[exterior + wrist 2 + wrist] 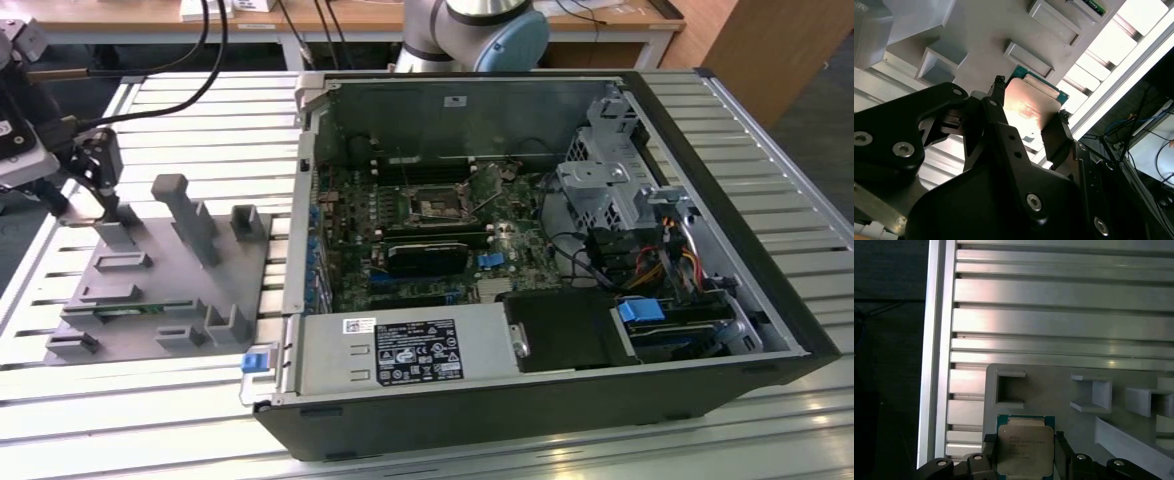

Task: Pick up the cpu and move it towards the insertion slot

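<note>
The cpu (1024, 452), a flat square chip with a pale silver lid and a green rim, sits between my gripper's (1025, 446) two black fingers. In the second wrist view the same chip (1030, 111) has a fingertip (999, 86) against each of two opposite edges, so the gripper (1030, 101) is shut on it. In the exterior view the gripper (110, 205) is at the far left, low over the grey fixture plate (147, 290); I cannot tell whether the chip touches the plate. The insertion slot (434, 207) lies inside the open computer case, well off towards the exterior view's right.
The grey fixture carries several upright blocks (180, 215) and pockets close to the gripper. The black computer case (561, 400) has a raised wall (310, 180) between fixture and motherboard. Cables, a drive cage (601, 185) and a black card (430, 258) surround the socket. The slatted table's edge (934, 340) is nearby.
</note>
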`<state>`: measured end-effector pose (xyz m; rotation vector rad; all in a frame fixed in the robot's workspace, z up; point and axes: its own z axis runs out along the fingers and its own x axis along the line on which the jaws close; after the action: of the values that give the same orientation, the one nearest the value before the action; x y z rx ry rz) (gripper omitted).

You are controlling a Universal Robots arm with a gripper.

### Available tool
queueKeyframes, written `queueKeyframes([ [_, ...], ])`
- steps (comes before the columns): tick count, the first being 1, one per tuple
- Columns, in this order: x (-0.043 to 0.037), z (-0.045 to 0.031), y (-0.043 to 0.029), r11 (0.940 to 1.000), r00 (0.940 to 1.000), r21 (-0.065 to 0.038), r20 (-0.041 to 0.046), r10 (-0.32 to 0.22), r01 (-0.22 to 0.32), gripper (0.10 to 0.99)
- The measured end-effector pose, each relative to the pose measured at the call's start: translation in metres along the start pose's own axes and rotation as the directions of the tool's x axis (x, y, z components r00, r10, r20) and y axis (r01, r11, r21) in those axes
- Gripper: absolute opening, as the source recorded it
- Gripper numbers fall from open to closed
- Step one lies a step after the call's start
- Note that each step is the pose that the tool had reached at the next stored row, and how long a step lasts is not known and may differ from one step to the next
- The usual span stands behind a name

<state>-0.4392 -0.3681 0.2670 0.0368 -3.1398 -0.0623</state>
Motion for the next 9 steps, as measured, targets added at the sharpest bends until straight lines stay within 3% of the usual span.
queueKeyframes([
  [9,0.0,-0.0077,0.0003,1.0,1.0,0.0,0.0,0.0,0.0,0.545],
])
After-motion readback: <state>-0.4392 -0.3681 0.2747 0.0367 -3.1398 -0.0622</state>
